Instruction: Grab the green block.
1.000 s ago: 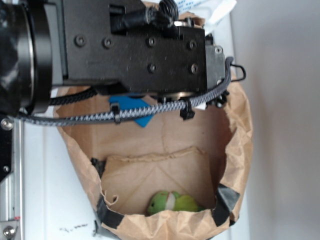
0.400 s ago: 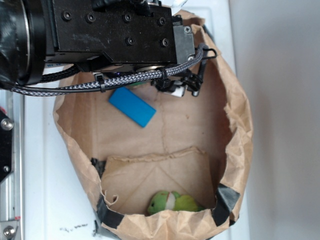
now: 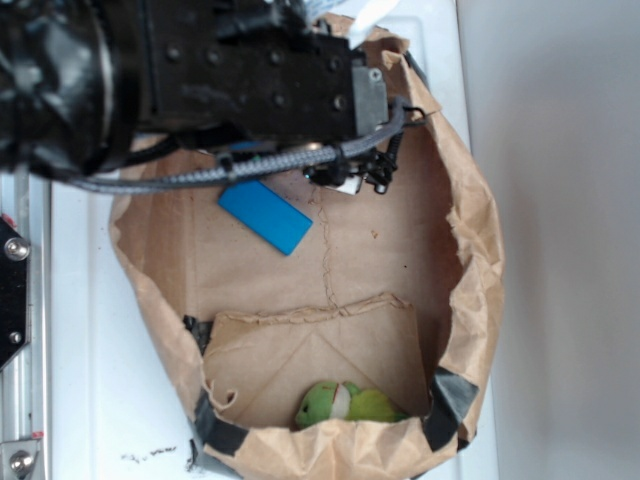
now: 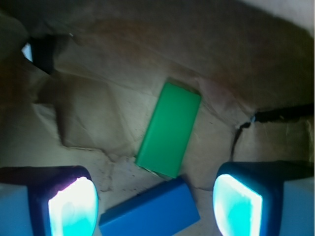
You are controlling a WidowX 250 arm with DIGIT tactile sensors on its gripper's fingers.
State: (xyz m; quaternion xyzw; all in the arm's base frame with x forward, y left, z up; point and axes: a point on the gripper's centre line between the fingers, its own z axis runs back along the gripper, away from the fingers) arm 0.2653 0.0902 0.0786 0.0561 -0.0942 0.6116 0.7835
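The green block [image 4: 169, 130] lies flat on the brown paper floor in the wrist view, tilted, just beyond my fingertips and between their lines. My gripper [image 4: 155, 206] is open, its two glowing pads [image 4: 74, 206] wide apart and holding nothing. A bright blue block [image 4: 150, 211] lies below the gap between the pads, its corner touching the green block's near end. In the exterior view the arm covers the green block; the gripper [image 3: 352, 178] hangs at the bag's upper part, right of the blue block [image 3: 265, 217].
Everything sits inside an open brown paper bag [image 3: 480, 250] with crumpled walls and black tape [image 3: 450, 400] at its corners. A lime-green and white soft toy [image 3: 345, 405] rests at the bag's near end. A metal rail [image 3: 15, 350] runs along the left.
The arm has drawn up and to the left in the exterior view, uncovering the whole blue block. The toy and bag have not moved.
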